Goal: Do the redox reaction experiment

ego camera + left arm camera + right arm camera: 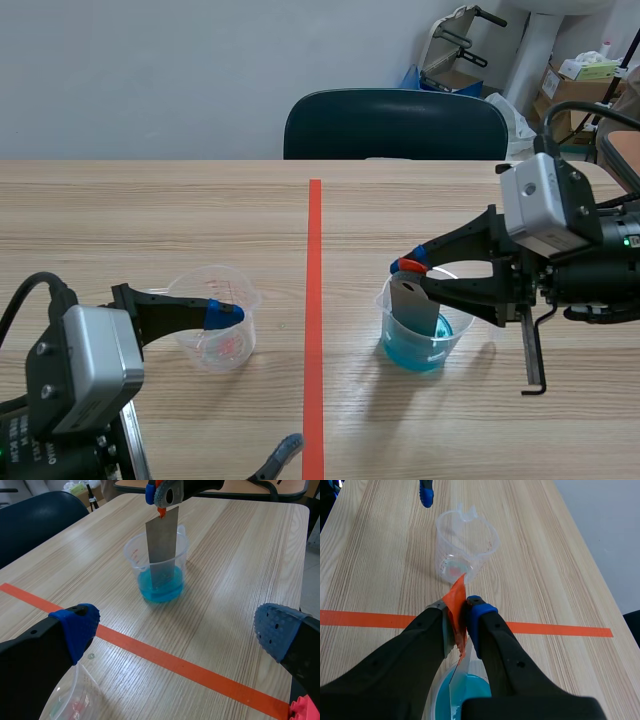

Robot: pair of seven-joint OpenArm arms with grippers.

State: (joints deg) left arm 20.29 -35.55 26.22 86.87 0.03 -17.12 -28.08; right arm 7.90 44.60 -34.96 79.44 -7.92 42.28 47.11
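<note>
Scene view first: the right gripper (410,268) is clamped on the top end of a flat grey metal strip (412,305), which hangs straight down into a clear plastic measuring cup (425,340) of blue liquid. That cup sits on the wooden table (150,220) just right of the orange-red tape line (314,300). From the left wrist view you can see the strip's lower end is under the blue liquid (161,587), with the rest standing upright above the rim. The right wrist view shows the fingers pinching an orange tab (457,600) on the strip's top end, so it's a proper grip.

On the other side of the line there's a second measuring cup (215,330), clear too, with just a faint pinkish tint at the bottom. The left gripper (257,382) has its fingers spread wide and holds nothing. One blue pad (225,313) sits over that second cup, can't tell if it touches the rim. The two cups are well apart, with the tape line between them.

Dark chair (395,125) at the far side of the table
</note>
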